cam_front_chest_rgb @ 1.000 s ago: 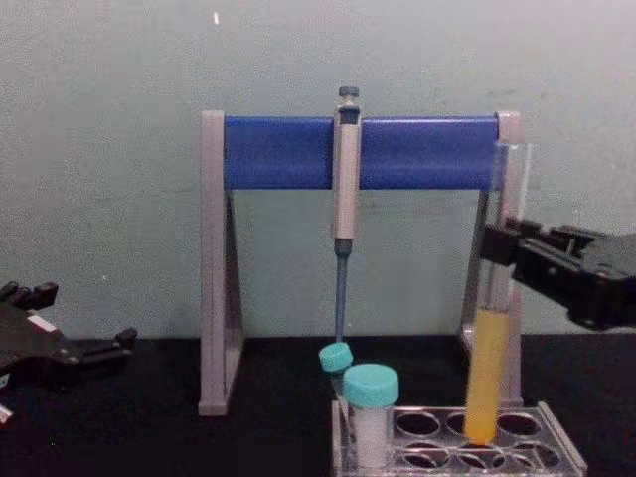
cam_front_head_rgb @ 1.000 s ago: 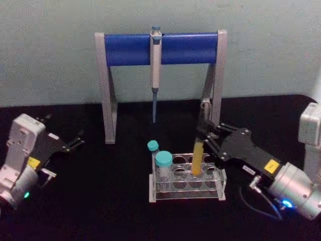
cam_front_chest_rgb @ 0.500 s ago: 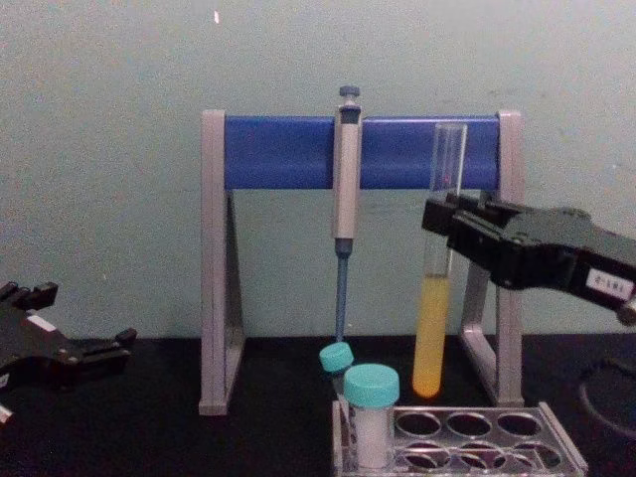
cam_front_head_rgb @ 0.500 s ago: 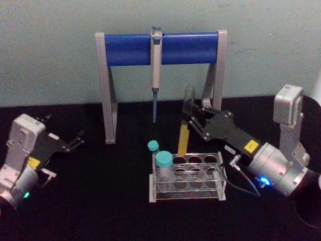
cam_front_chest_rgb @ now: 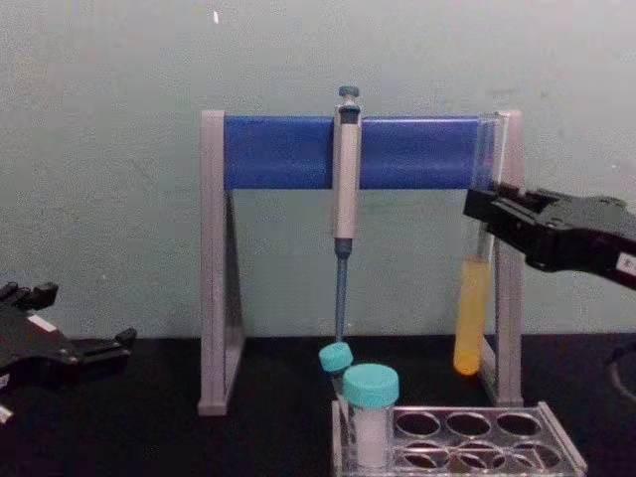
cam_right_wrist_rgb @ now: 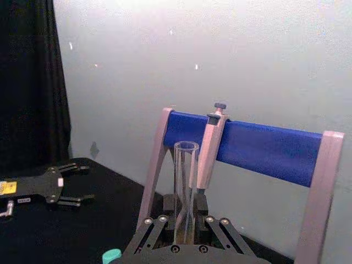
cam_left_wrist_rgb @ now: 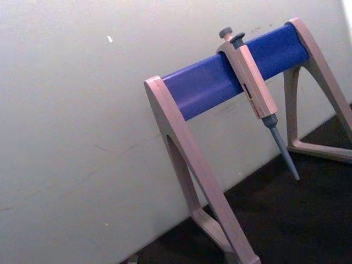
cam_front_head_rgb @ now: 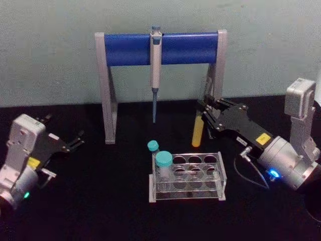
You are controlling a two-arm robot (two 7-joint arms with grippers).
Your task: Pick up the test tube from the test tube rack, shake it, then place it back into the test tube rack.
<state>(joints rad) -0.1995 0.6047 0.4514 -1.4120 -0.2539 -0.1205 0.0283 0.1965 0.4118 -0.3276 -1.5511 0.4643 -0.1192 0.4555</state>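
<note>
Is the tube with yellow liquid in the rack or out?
Out: the right gripper holds the test tube upright, clear of the test tube rack.

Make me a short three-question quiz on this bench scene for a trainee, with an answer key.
1. True or false: the long clear glass test tube with yellow-orange liquid stands in a hole of the low clear plastic test tube rack.
2. What holds the test tube? A: the right gripper; B: a person's hand; C: a metal clamp.
3. Fill in: ___ short teal-capped white vials stand in the rack, while the left gripper sits open and idle on the robot's left.
Key: 1 false, it is held roughly upright in the air, clear of the rack. 2 A. 3 two.
</note>
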